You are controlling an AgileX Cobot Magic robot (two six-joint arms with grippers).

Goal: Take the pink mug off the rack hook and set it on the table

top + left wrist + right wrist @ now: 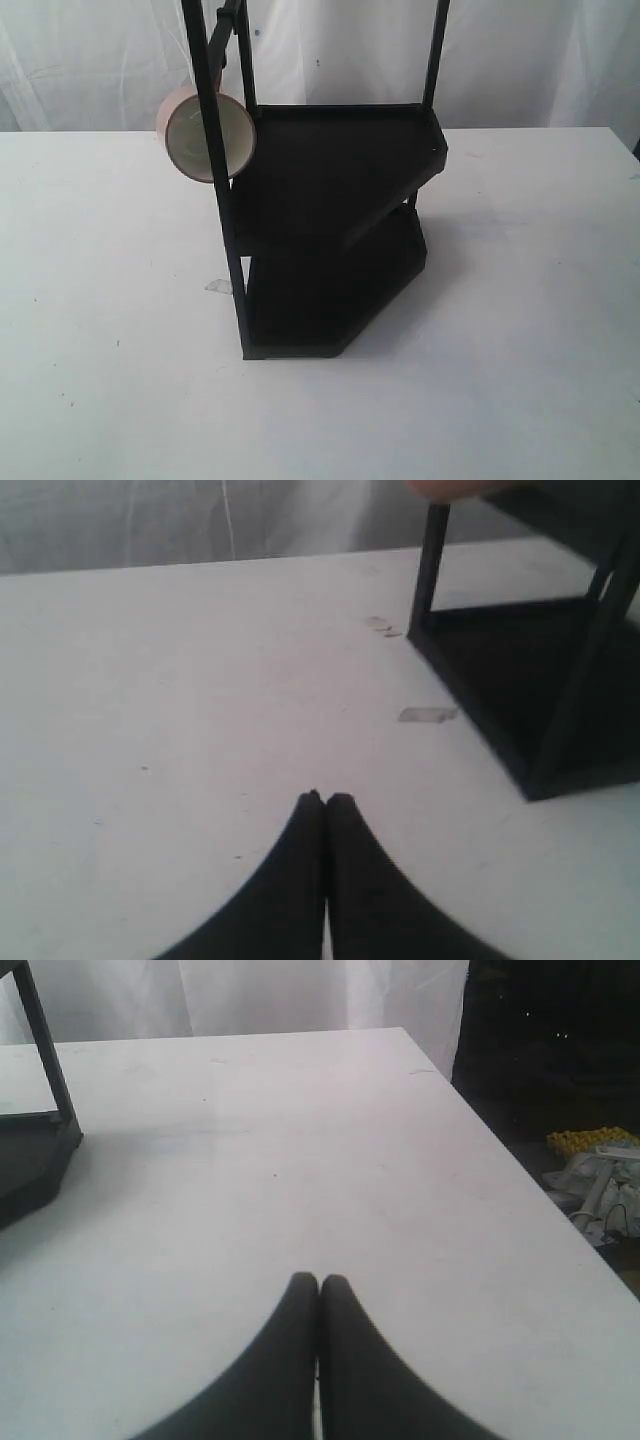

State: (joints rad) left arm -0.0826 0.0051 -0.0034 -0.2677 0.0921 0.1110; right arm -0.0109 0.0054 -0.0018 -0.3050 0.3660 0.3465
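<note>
The pink mug (pixel 190 135) hangs on its side from the rack hook (pixel 229 30), a short black arm near the top of the black rack's (pixel 330 230) left posts; its cream inside faces the exterior camera. A front post crosses in front of the mug. The rack stands on the white table (pixel 110 330). Neither gripper shows in the exterior view. My left gripper (pixel 326 799) is shut and empty, well above bare table, short of the rack. My right gripper (pixel 319 1281) is shut and empty over bare table, away from the rack's corner (pixel 40 1140).
A small scrap of clear tape (pixel 428 715) lies on the table by the rack's front left foot. The table's right edge (pixel 520 1160) drops off to a dark area with clutter (pixel 595 1175). White curtains hang behind the table.
</note>
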